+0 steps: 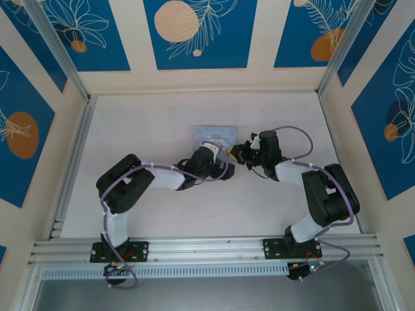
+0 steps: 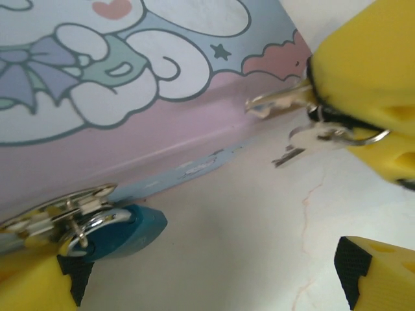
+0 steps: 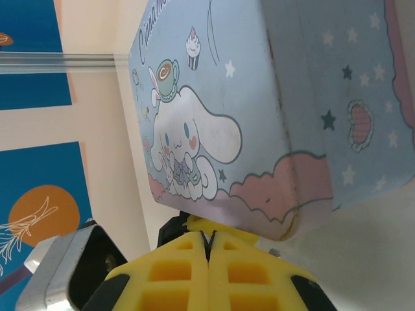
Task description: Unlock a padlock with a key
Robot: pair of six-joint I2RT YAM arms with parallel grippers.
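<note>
Pinching key [image 2: 277, 102], right fingers [image 2: 366, 65]; padlock [image 2: 126, 233] apart

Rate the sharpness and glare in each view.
Top external: evenly lit and sharp, but the tin looks tiny. Left wrist: soft close-up, with the padlock blurred, its metal glinting, and the key washed by glare. Right wrist: the tin print is crisp, the near fingers slightly soft.

White table [image 1: 149, 129], pastel blue cartoon tin [image 1: 216, 134] flat on it, padlock [image 2: 133, 230] at tin's edge.
</note>
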